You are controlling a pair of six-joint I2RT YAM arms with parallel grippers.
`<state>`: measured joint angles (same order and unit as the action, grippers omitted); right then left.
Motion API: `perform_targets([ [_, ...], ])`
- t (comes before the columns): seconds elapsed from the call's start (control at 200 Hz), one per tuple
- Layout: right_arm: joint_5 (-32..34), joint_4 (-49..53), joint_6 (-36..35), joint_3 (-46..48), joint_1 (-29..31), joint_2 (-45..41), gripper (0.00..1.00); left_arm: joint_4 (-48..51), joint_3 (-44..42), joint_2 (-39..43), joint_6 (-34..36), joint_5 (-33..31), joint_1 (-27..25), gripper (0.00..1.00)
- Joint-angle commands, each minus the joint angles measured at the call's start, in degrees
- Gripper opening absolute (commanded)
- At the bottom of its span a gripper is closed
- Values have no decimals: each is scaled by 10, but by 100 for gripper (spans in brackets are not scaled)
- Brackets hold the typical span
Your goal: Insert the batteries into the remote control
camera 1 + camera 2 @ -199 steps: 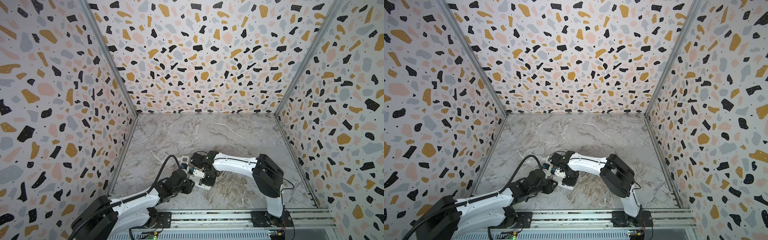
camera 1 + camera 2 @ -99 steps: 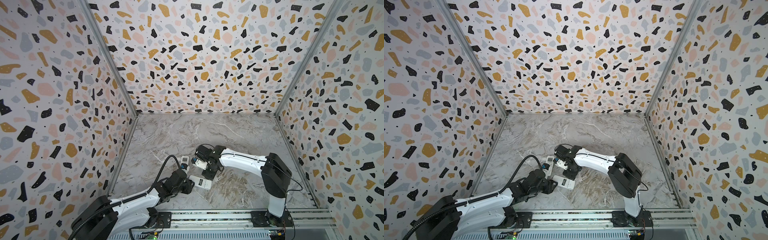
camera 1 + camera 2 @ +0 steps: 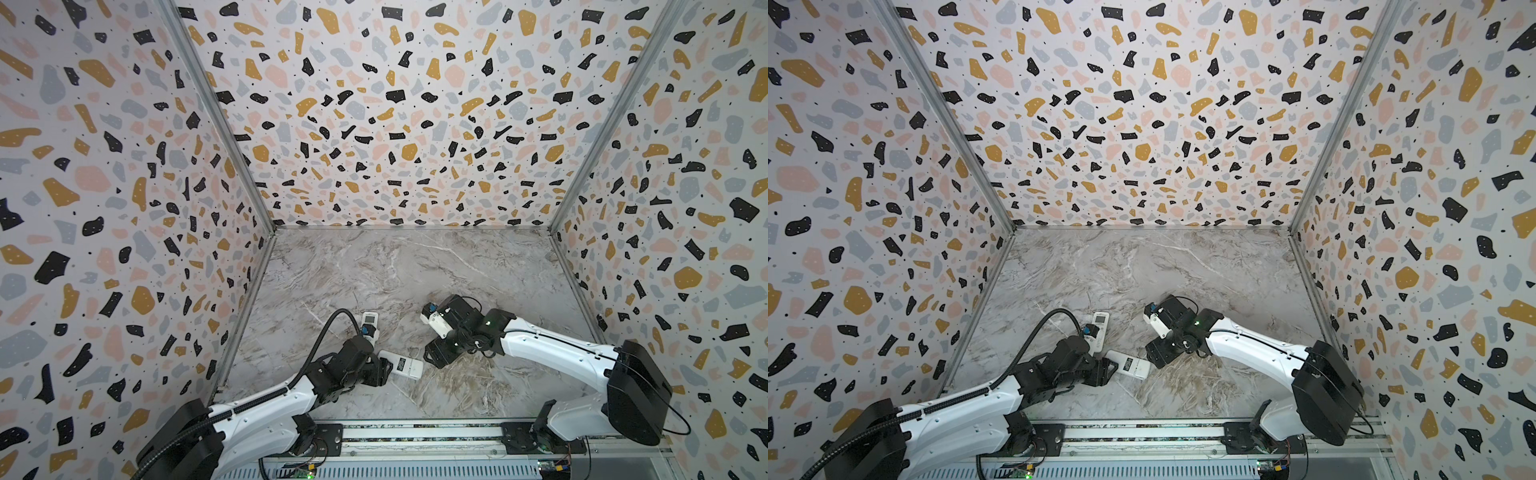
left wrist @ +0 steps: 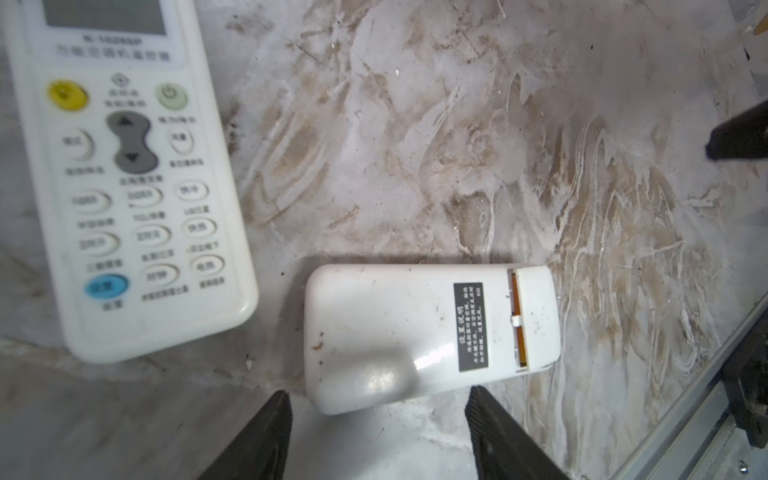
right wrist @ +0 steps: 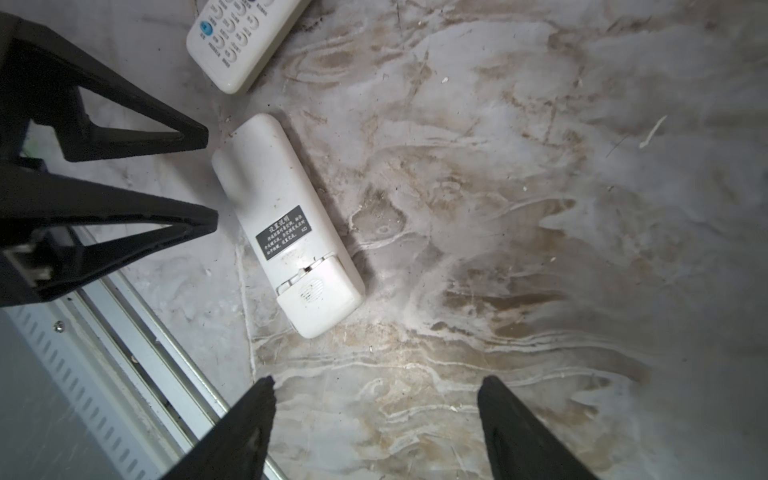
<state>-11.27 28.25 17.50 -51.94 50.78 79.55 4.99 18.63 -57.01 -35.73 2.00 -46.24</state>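
Observation:
A white remote control [image 4: 415, 332] lies face down on the marble table, black label up, in both top views [image 3: 401, 365] [image 3: 1128, 364] and in the right wrist view [image 5: 286, 224]. Its battery cover [image 5: 320, 299] sits slightly ajar. Of the batteries only an orange strip [image 4: 515, 299] shows in the gap. My left gripper [image 4: 378, 390] [image 3: 388, 368] stands open at the remote's rounded end, its fingers [image 5: 183, 220] apart from it. My right gripper [image 5: 378, 380] [image 3: 434, 357] hangs open and empty to the remote's right.
A second white remote [image 4: 133, 187] [image 3: 368, 322] lies face up, buttons showing, just behind the left gripper. A metal rail [image 3: 415, 432] [image 5: 137, 345] runs along the table's front edge. Patterned walls enclose the left, back and right sides.
The right gripper has opened and drawn back to the right, away from the face-down remote. The left gripper has opened wider; the remote lies free on the table.

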Motion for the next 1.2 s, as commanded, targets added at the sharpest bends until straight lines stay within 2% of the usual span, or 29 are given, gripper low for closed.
perform_targets([
  [0.0, -12, -51, 78, 28, 1, -38, 81, 37, 28, -10, 3, -24, 1, 69],
  [0.22, -5, -55, 121, 78, -1, -95, 83, 54, 39, -21, -3, -67, 1, 70],
  [0.455, -25, -81, 154, 97, 5, -96, 82, 45, 50, -47, 8, -88, 1, 69],
  [0.851, -55, -155, 195, 108, 29, -20, 83, 6, 37, -61, 28, -59, 1, 65],
  [1.196, -42, -199, 217, 100, 33, 48, 83, -16, 12, -52, 22, -35, 1, 62],
])
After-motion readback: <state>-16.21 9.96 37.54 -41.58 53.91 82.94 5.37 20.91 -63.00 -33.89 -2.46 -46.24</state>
